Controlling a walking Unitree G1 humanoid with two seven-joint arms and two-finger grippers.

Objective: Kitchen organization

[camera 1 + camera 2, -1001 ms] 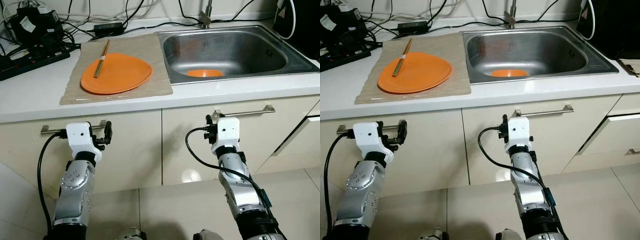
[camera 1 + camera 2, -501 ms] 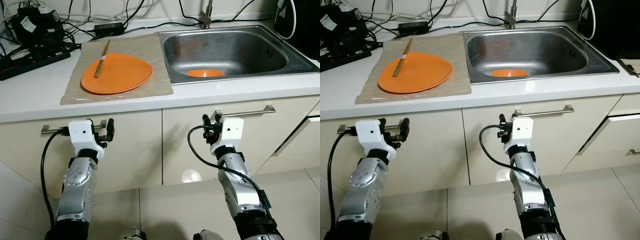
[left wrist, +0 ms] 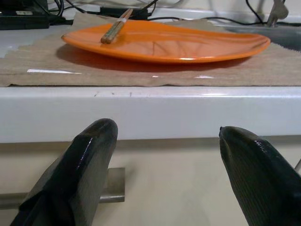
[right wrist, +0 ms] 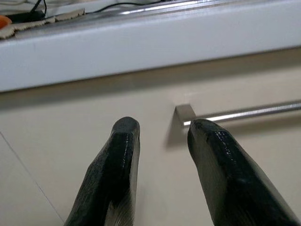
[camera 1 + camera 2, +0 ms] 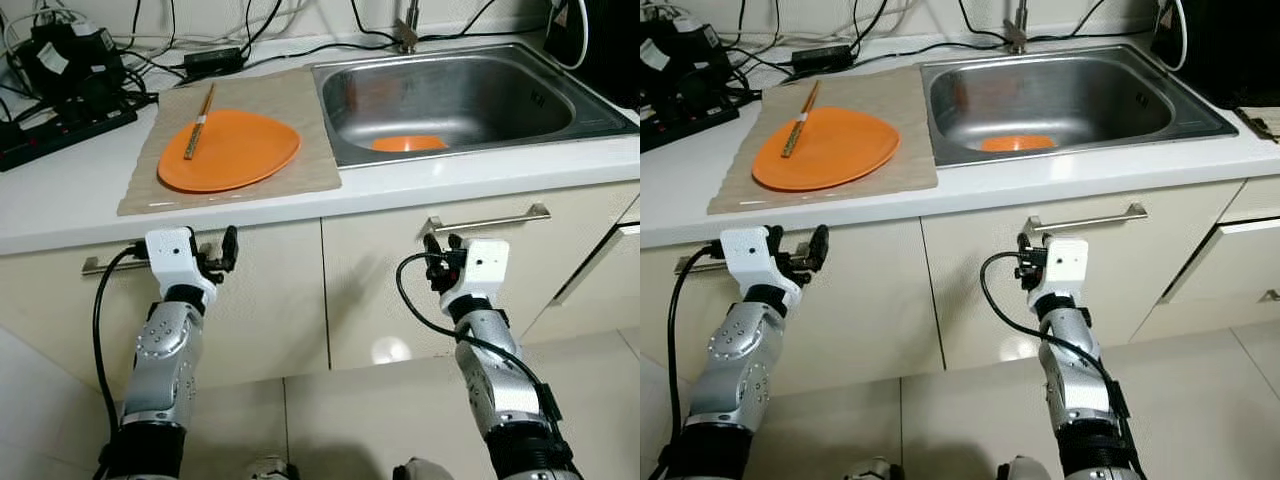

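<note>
An orange plate (image 5: 230,150) lies on a beige mat (image 5: 300,100) on the white counter, with a pair of chopsticks (image 5: 197,122) resting across its far left rim. A second orange dish (image 5: 408,143) sits on the bottom of the steel sink (image 5: 480,70). My left gripper (image 5: 222,252) is open just below the counter edge, under the plate (image 3: 164,40), next to the left cabinet handle (image 5: 105,266). My right gripper (image 5: 441,248) is open with nothing between its fingers, close to the left end of the long cabinet handle (image 4: 235,114).
A power strip (image 5: 60,115), a black adapter (image 5: 215,57) and tangled cables crowd the counter's back left. The faucet base (image 5: 405,40) stands behind the sink. Drawer fronts (image 5: 610,250) are at the right. Cabinet doors face both arms, with tiled floor below.
The left arm has risen a little toward the counter edge, and the right arm has dropped a little. The right gripper has shifted to the right, nearer the long handle's end. Plate, chopsticks and sink dish have not moved.
</note>
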